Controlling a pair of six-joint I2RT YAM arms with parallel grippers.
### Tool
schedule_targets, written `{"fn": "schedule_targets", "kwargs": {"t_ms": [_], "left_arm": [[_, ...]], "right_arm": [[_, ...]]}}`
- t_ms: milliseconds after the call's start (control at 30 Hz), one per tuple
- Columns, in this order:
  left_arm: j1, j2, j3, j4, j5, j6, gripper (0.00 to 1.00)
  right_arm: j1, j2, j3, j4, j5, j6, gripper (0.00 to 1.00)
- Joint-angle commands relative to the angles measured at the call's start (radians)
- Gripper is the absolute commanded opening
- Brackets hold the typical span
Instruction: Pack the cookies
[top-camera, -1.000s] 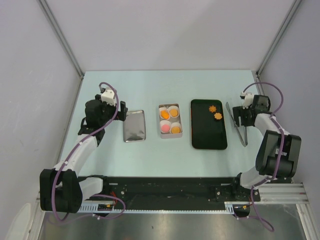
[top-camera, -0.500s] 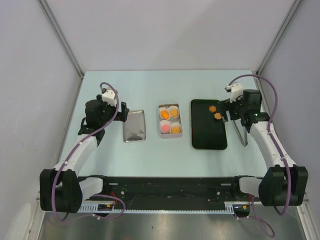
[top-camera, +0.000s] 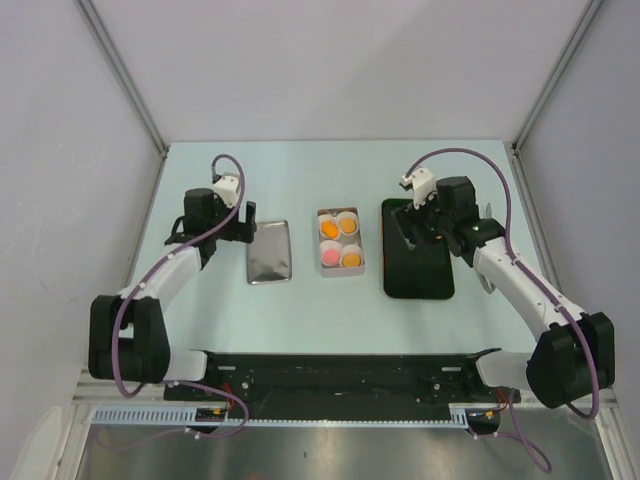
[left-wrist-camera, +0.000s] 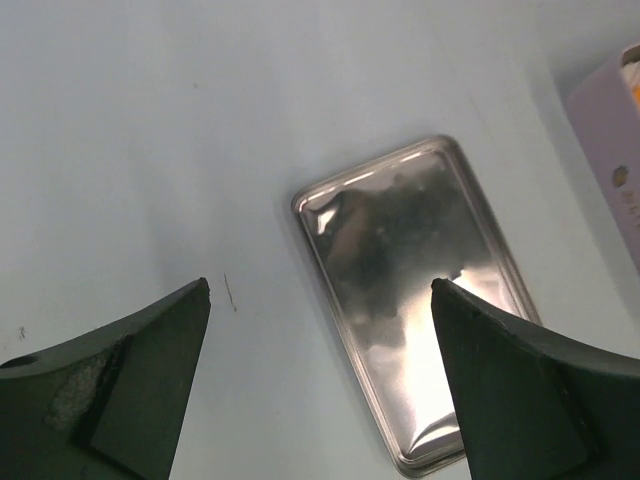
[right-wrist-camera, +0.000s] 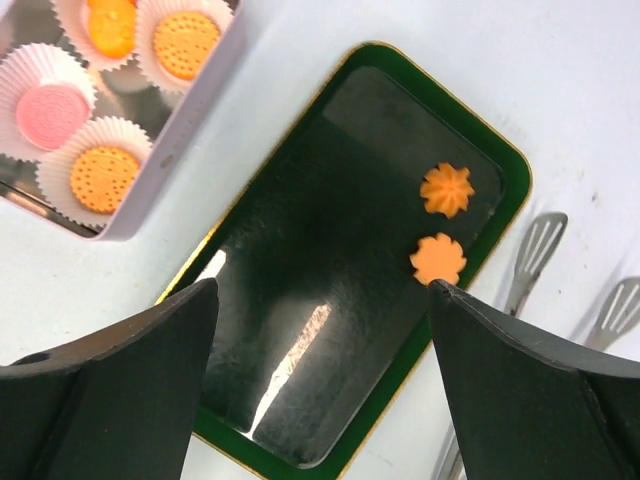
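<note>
Two orange flower-shaped cookies (right-wrist-camera: 447, 189) (right-wrist-camera: 438, 258) lie at the far end of a black green-rimmed tray (right-wrist-camera: 350, 440). In the top view my right arm hides them. A tin box (top-camera: 362, 262) holds white paper cups with two orange round cookies (right-wrist-camera: 104, 178) (right-wrist-camera: 186, 43) (right-wrist-camera: 112, 25), one orange lobed cookie and one pink round cookie (right-wrist-camera: 52, 115). My right gripper (right-wrist-camera: 323, 288) is open and empty above the black tray (top-camera: 420, 280); in the top view it (top-camera: 412, 228) is over the tray's far half. My left gripper (left-wrist-camera: 320, 290) is open and empty above the table, just left of the tin lid (left-wrist-camera: 420, 300).
The shiny tin lid (top-camera: 269, 252) lies left of the box. Metal tongs (right-wrist-camera: 530, 260) lie on the table right of the black tray, partly under my right arm in the top view (top-camera: 487, 283). Walls close the table on three sides.
My right arm has swung left from over the tongs to above the black tray, covering the two flower cookies in the top view. My left gripper has shifted slightly toward the lid.
</note>
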Motion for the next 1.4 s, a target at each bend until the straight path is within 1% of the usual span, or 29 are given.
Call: {"fn": "schedule_targets", "kwargs": {"t_ms": [0, 100, 167, 200, 267, 300, 400, 667, 867, 1233, 1367], "left_arm": [[-0.012, 0.085, 0.061, -0.092, -0.077, 0.004, 0.93], [-0.028, 0.131, 0.071, -0.108, -0.115, -0.021, 0.89], [-0.037, 0.151, 0.073, -0.119, -0.127, -0.028, 0.88], [-0.043, 0.168, 0.076, -0.122, -0.137, -0.036, 0.85], [-0.046, 0.185, 0.090, -0.141, -0.140, -0.039, 0.82], [-0.046, 0.203, 0.093, -0.147, -0.144, -0.047, 0.77], [-0.046, 0.227, 0.107, -0.164, -0.143, -0.051, 0.73], [-0.046, 0.297, 0.147, -0.213, -0.152, -0.059, 0.68], [-0.046, 0.322, 0.159, -0.220, -0.150, -0.065, 0.59], [-0.046, 0.365, 0.179, -0.234, -0.152, -0.061, 0.47], [-0.046, 0.377, 0.183, -0.240, -0.144, -0.061, 0.40]], "right_arm": [[0.040, 0.026, 0.060, 0.058, 0.027, 0.017, 0.89], [0.054, 0.044, 0.062, 0.069, 0.023, 0.029, 0.88], [0.057, 0.052, 0.060, 0.069, 0.015, 0.036, 0.87], [0.059, 0.053, 0.059, 0.066, 0.015, 0.037, 0.87], [0.057, 0.061, 0.059, 0.061, 0.013, 0.037, 0.86], [0.059, 0.061, 0.059, 0.060, 0.013, 0.039, 0.85], [0.057, 0.058, 0.059, 0.050, 0.012, 0.040, 0.84], [0.054, 0.061, 0.056, 0.044, 0.000, 0.042, 0.81], [0.054, 0.058, 0.048, 0.043, -0.007, 0.042, 0.79], [0.043, 0.056, 0.040, 0.043, -0.020, 0.042, 0.76], [0.039, 0.056, 0.039, 0.041, -0.026, 0.043, 0.75]]}}
